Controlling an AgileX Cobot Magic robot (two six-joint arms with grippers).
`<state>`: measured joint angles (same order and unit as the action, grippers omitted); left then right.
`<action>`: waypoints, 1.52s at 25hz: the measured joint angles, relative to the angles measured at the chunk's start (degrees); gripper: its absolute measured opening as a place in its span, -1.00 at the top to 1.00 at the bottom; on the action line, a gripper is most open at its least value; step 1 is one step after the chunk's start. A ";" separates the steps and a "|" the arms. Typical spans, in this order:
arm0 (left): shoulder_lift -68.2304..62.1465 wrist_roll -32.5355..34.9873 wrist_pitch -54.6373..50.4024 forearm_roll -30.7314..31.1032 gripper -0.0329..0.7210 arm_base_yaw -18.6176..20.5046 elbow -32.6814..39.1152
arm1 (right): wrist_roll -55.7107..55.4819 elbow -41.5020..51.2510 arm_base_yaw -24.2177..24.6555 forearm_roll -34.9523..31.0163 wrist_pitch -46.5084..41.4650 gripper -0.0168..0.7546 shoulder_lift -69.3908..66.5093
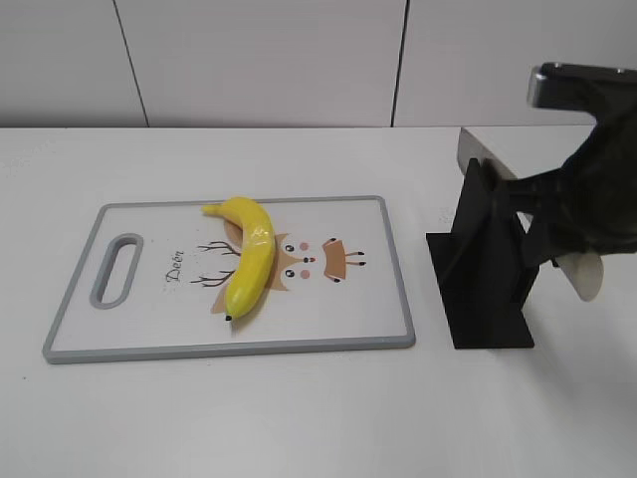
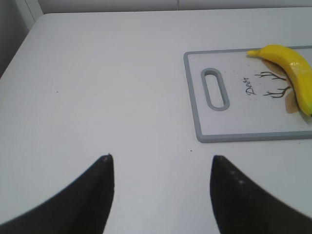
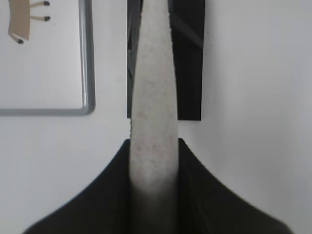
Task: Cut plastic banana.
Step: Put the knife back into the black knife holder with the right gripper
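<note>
1. Yellow, glossy plastic banana lies on the grey-rimmed white cutting board, ahead and right of the left claw.
2. Left claw hangs open above the white tabletop.
3. Right claw clamps a pale speckled knife handle at the black stand, the banana to its left.

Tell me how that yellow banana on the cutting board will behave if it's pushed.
The plastic banana looks glossy and hard, so it would probably slide on the smooth cutting board. It looks rigid, unlikely to bend. Its curved, rounded body may pivot or rock rather than travel straight.
</note>
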<state>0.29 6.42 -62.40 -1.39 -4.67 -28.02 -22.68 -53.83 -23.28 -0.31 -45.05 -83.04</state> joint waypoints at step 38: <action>0.00 0.00 0.00 0.07 -0.59 0.00 0.00 | 21.48 19.31 0.00 -0.44 -10.59 -0.60 62.66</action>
<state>0.29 6.42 -62.40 -1.32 -4.67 -28.02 -1.20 -34.52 -23.28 -0.75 -55.63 -20.37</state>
